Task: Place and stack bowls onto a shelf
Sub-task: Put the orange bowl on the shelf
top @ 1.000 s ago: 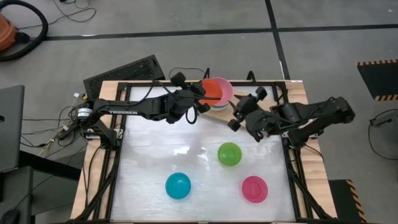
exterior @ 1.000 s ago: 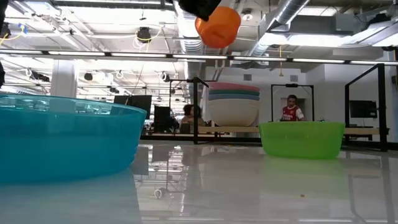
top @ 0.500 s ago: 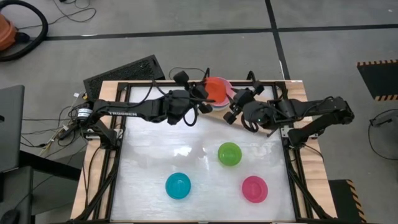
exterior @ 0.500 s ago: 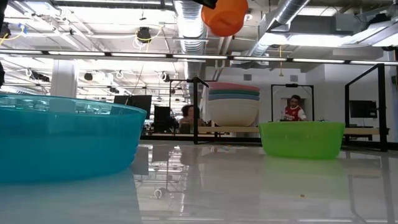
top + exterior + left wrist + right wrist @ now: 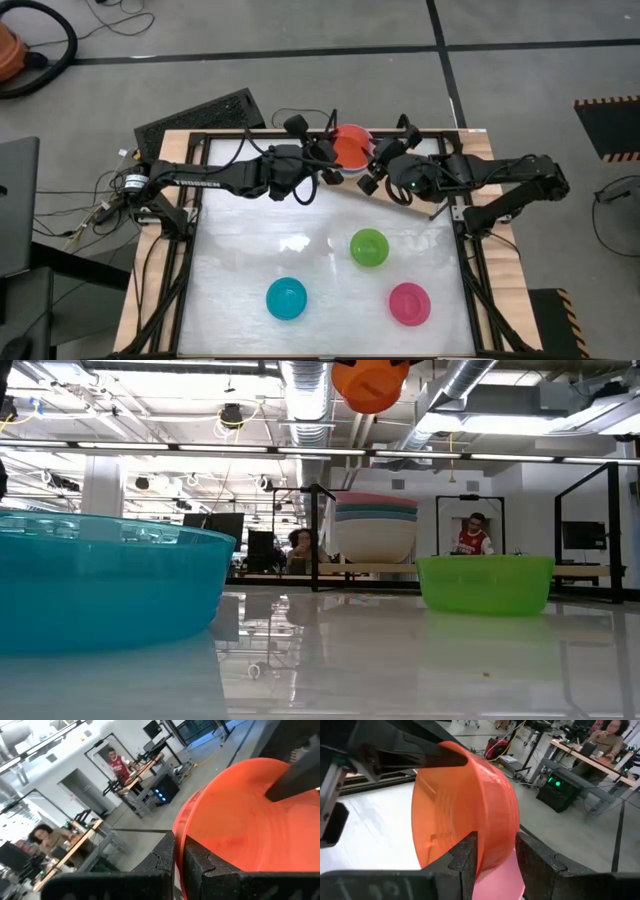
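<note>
gripping the orange-red bowl (image 5: 350,146) rim, left pincer (image 5: 330,160) closed, right pincer (image 5: 375,166) straddling its wall, bowl empty

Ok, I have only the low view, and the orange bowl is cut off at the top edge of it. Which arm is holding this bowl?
Observer: The left gripper holds it. Its fingers are shut on the rim of the orange bowl.
Operator: And where is the right arm? I cannot find it at all.
Observer: The right gripper is at the same bowl, from the opposite side. Its fingers stand open, one on either side of the bowl's wall.
</note>
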Tool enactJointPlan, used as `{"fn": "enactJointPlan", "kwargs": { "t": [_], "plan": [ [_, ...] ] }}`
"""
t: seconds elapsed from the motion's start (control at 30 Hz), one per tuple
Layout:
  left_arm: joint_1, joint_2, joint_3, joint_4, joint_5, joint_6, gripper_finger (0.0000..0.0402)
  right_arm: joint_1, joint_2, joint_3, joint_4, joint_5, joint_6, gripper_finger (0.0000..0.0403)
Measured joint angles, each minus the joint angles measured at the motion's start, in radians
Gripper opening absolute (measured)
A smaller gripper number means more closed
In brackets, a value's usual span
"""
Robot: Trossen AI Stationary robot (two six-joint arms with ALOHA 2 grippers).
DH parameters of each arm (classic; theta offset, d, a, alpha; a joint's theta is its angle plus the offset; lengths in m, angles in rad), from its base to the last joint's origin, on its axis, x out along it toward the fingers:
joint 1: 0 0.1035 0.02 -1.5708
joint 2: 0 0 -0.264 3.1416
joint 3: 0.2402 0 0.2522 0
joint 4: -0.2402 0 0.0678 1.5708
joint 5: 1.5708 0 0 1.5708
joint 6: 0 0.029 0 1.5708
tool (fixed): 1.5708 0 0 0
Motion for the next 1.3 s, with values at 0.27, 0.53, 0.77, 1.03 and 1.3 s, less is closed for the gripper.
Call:
{"fn": "enactJointPlan", "kwargs": {
  "t": [0.27, 0.53, 0.77, 1.03, 1.3],
  "plan": [
    [-0.004, 0.0, 0.0, 0.024, 0.002, 0.011, 0.0, -0.018, 0.0, 0.0, -0.004, -0.029, 0.004, 0.0078],
    [-0.005, 0.0, 0.0, 0.034, 0.045, -0.024, 0.0004, -0.02, -0.001, 0.0, -0.012, -0.016, 0.013, 0.0024],
    [-0.009, 0.0, 0.0, 0.041, 0.115, -0.011, 0.0064, -0.017, 0.002, 0.0, -0.042, -0.074, 0.058, 0.0024],
    [-0.027, -0.003, 0.0, 0.047, 0.049, 0.021, 0.0173, -0.016, 0.002, 0.0, -0.046, -0.093, 0.058, 0.0024],
    [-0.066, -0.091, 0.0, 0.034, -0.034, 0.054, 0.0224, -0.124, -0.036, -0.001, -0.146, -0.117, 0.059, 0.0024]
  ]
}}
